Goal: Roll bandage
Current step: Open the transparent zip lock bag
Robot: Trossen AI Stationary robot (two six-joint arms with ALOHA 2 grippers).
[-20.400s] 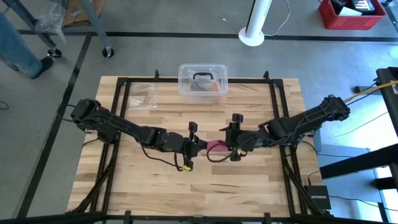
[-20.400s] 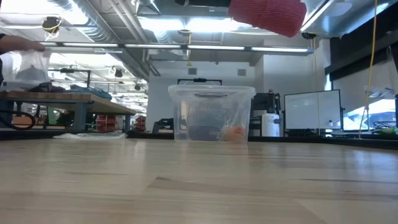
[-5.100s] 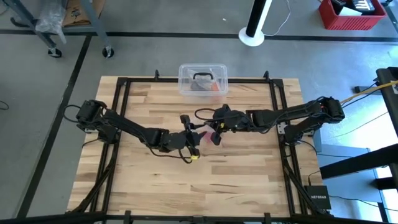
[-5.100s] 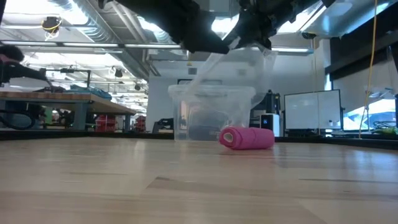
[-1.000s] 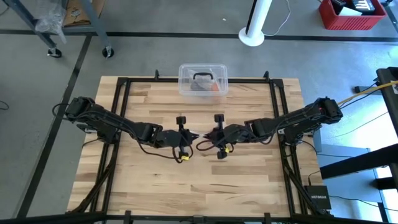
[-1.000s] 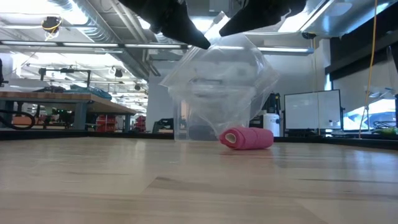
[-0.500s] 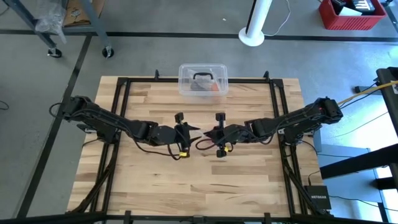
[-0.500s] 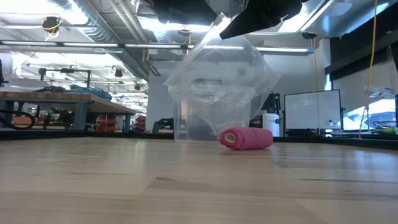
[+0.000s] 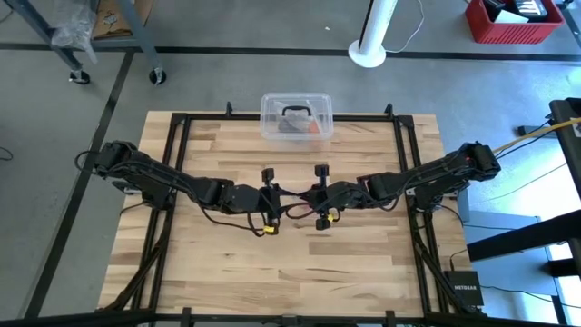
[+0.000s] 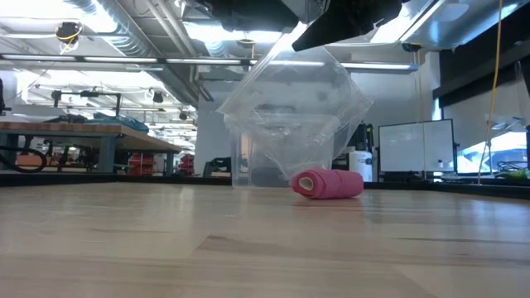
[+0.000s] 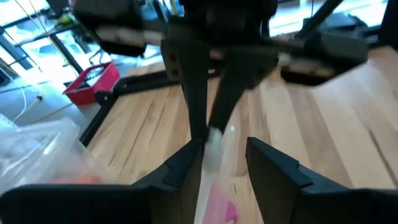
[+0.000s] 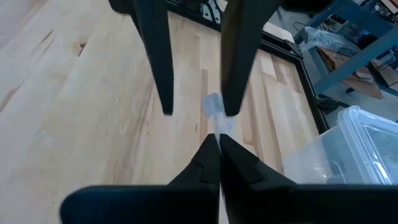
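left gripper (image 11: pixel 222 163): fingers now spread, bag (image 10: pixel 291 112) edge between them | right gripper (image 12: pixel 219 158): still pinching bag | bandage (image 10: pixel 328 184): rolled, on table below fingers | bagging pending

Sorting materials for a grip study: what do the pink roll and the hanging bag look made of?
Bandage: soft stretchy-looking fabric, matte; wound layers show at its end. Clear bag: thin glossy plastic film, probably; see-through, creased, catching light.
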